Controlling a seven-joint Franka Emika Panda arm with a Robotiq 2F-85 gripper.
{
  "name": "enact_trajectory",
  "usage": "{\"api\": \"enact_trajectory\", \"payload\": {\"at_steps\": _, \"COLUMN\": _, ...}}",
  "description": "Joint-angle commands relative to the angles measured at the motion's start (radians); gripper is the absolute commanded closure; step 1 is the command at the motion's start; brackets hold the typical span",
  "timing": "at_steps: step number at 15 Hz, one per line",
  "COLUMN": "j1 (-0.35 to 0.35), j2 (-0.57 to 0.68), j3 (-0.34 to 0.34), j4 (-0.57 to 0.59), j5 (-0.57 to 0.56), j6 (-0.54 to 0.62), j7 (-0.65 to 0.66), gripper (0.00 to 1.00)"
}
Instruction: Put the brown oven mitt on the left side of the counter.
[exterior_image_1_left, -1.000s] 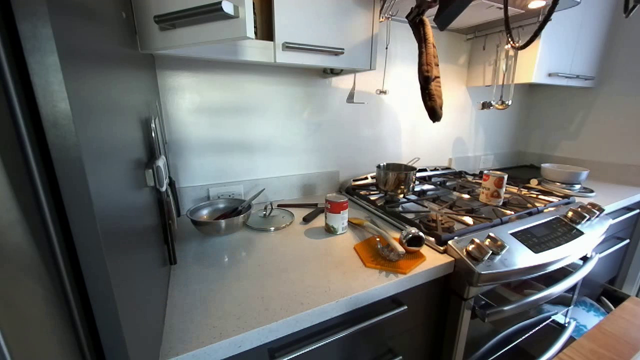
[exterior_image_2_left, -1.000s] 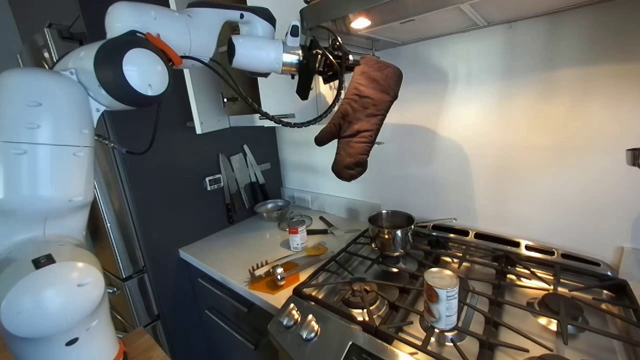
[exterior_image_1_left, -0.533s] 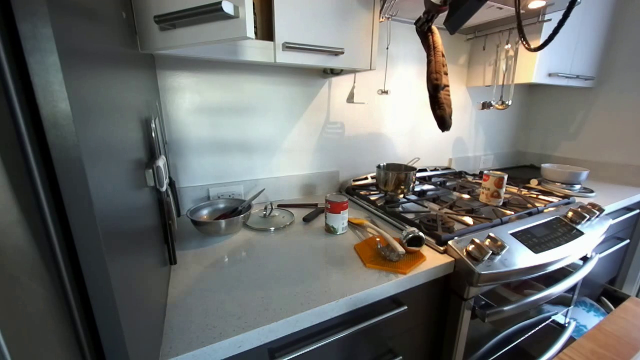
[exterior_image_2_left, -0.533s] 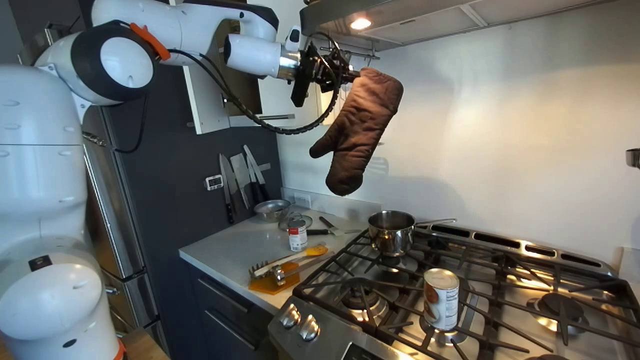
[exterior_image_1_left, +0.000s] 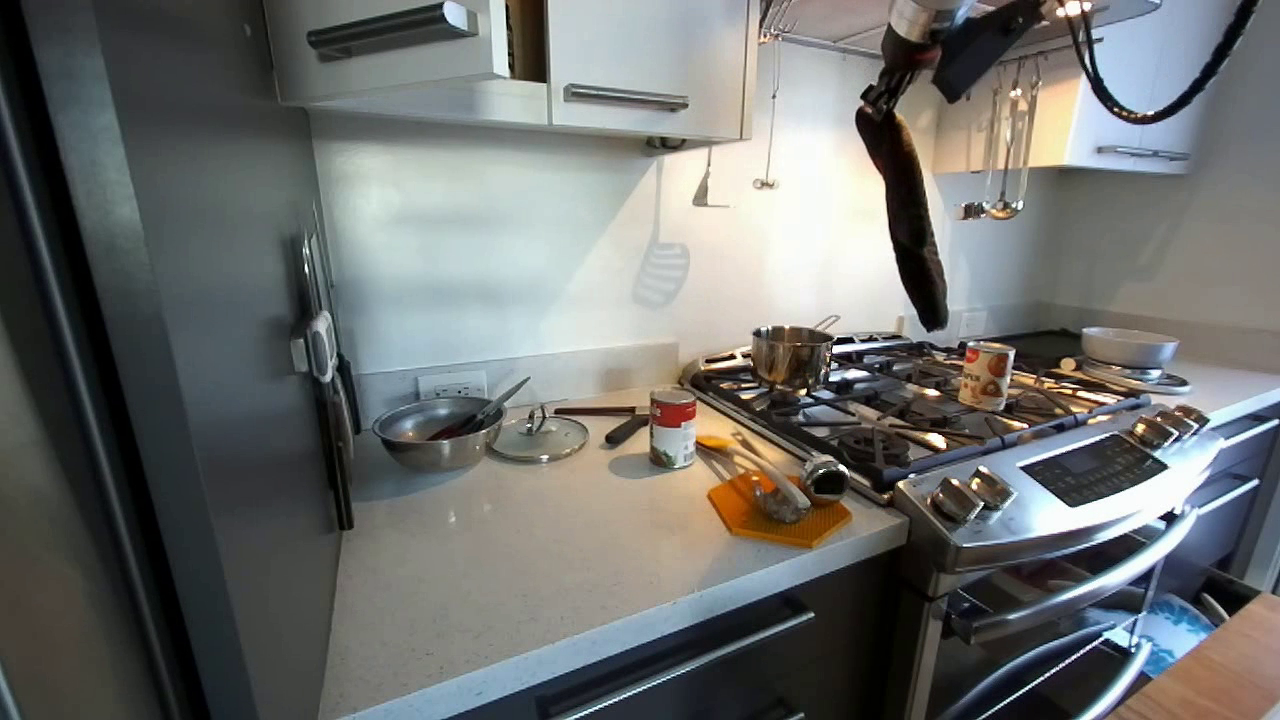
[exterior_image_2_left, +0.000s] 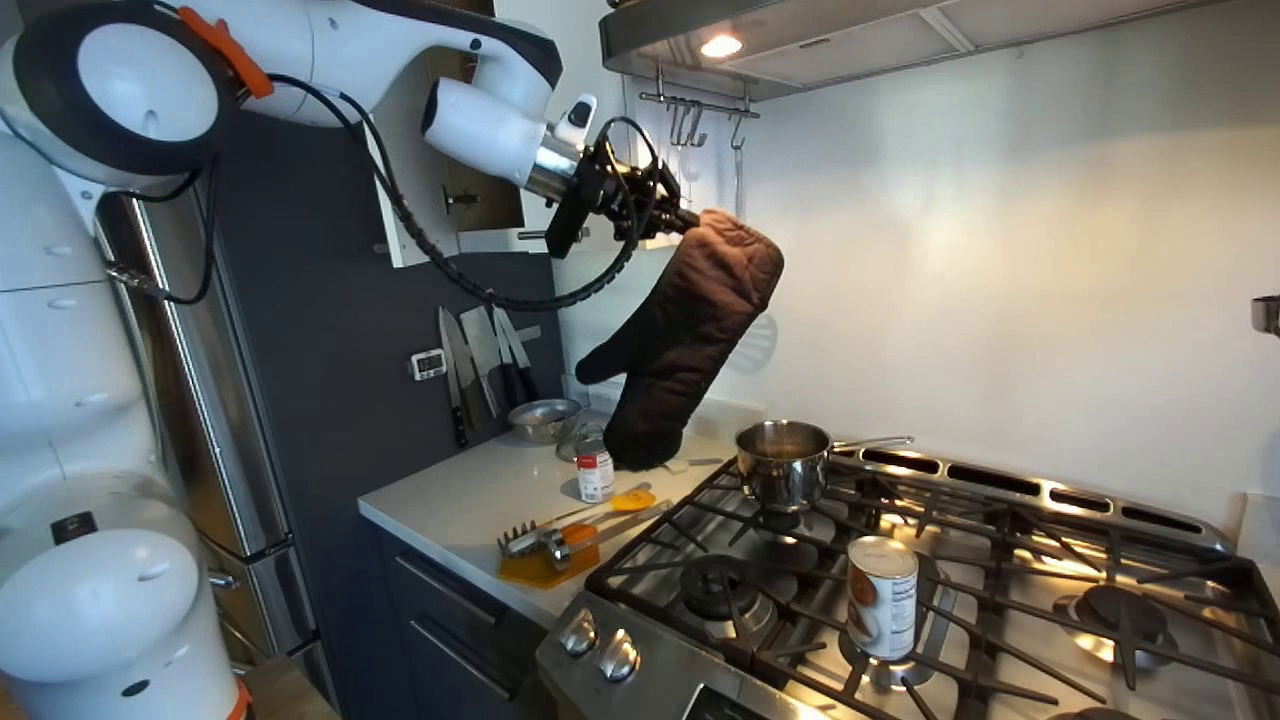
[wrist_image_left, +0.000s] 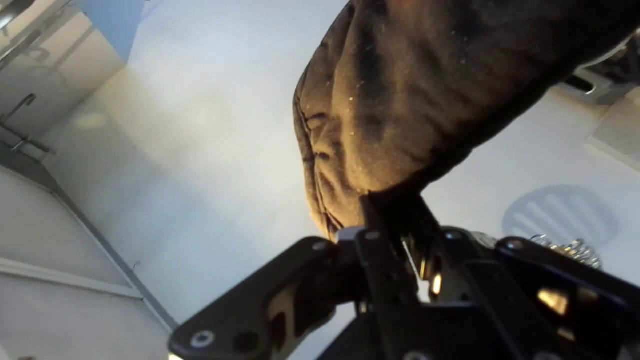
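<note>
the task looks about halfway along: the brown oven mitt (exterior_image_2_left: 685, 340) is held up in the air, not yet on the counter (exterior_image_1_left: 500, 560). the gripper (exterior_image_2_left: 690, 220) is closed on it, pinching the edge of the cuff, as the wrist view also shows. the mitt hangs tilted, with the pale wall (exterior_image_2_left: 1000, 250) behind it; exactly what lies beneath is hard to tell, though in an exterior view its tip shows just above the gas stove (exterior_image_1_left: 1010, 525). what is left, as i judge it, is to bring it down and let go.

against the earlier frames, gripper and mitt are lower in both exterior views, and the mitt slants more and looks darker. the slotted shadow (exterior_image_1_left: 662, 272) on the wall now shows whole. the saucepan (exterior_image_1_left: 790, 362), the red-labelled can (exterior_image_1_left: 673, 428) and the steel bowl (exterior_image_1_left: 425, 450) have not moved.
</note>
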Motion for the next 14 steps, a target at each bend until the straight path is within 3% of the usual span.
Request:
{"api": "enact_trajectory", "payload": {"at_steps": 1, "j1": 0.023, "j2": -0.101, "j3": -0.014, "j4": -0.220, "j5": 0.081, "j6": -0.082, "j7": -0.018, "gripper": 0.96}}
{"api": "enact_trajectory", "payload": {"at_steps": 2, "j1": 0.037, "j2": -0.105, "j3": -0.018, "j4": -0.257, "j5": 0.097, "j6": -0.105, "j7": -0.007, "gripper": 0.96}}
{"api": "enact_trajectory", "payload": {"at_steps": 3, "j1": 0.040, "j2": -0.103, "j3": -0.031, "j4": -0.247, "j5": 0.189, "j6": -0.118, "j7": -0.095, "gripper": 0.96}}
{"api": "enact_trajectory", "payload": {"at_steps": 4, "j1": 0.084, "j2": -0.099, "j3": -0.033, "j4": -0.321, "j5": 0.157, "j6": -0.135, "j7": -0.007, "gripper": 0.96}}
{"api": "enact_trajectory", "payload": {"at_steps": 5, "j1": 0.101, "j2": -0.086, "j3": -0.040, "j4": -0.330, "j5": 0.176, "j6": -0.142, "j7": -0.007, "gripper": 0.96}}
{"api": "enact_trajectory", "payload": {"at_steps": 6, "j1": 0.094, "j2": -0.073, "j3": -0.054, "j4": -0.290, "j5": 0.268, "j6": -0.130, "j7": -0.126, "gripper": 0.96}}
{"api": "enact_trajectory", "payload": {"at_steps": 7, "j1": 0.145, "j2": -0.062, "j3": -0.053, "j4": -0.353, "j5": 0.203, "j6": -0.127, "j7": -0.010, "gripper": 0.96}}
{"api": "enact_trajectory", "payload": {"at_steps": 8, "j1": 0.155, "j2": -0.056, "j3": -0.057, "j4": -0.353, "j5": 0.206, "j6": -0.118, "j7": -0.009, "gripper": 0.96}}
{"api": "enact_trajectory", "payload": {"at_steps": 9, "j1": 0.142, "j2": -0.054, "j3": -0.072, "j4": -0.317, "j5": 0.291, "j6": -0.111, "j7": -0.124, "gripper": 0.96}}
{"api": "enact_trajectory", "payload": {"at_steps": 10, "j1": 0.189, "j2": -0.046, "j3": -0.068, "j4": -0.374, "j5": 0.221, "j6": -0.115, "j7": -0.009, "gripper": 0.96}}
{"api": "enact_trajectory", "payload": {"at_steps": 11, "j1": 0.198, "j2": -0.046, "j3": -0.073, "j4": -0.375, "j5": 0.225, "j6": -0.111, "j7": -0.008, "gripper": 0.96}}
{"api": "enact_trajectory", "payload": {"at_steps": 12, "j1": 0.189, "j2": -0.045, "j3": -0.087, "j4": -0.349, "j5": 0.290, "j6": -0.110, "j7": -0.094, "gripper": 0.96}}
{"api": "enact_trajectory", "payload": {"at_steps": 14, "j1": 0.231, "j2": -0.028, "j3": -0.095, "j4": -0.378, "j5": 0.254, "j6": -0.105, "j7": -0.020, "gripper": 0.96}}
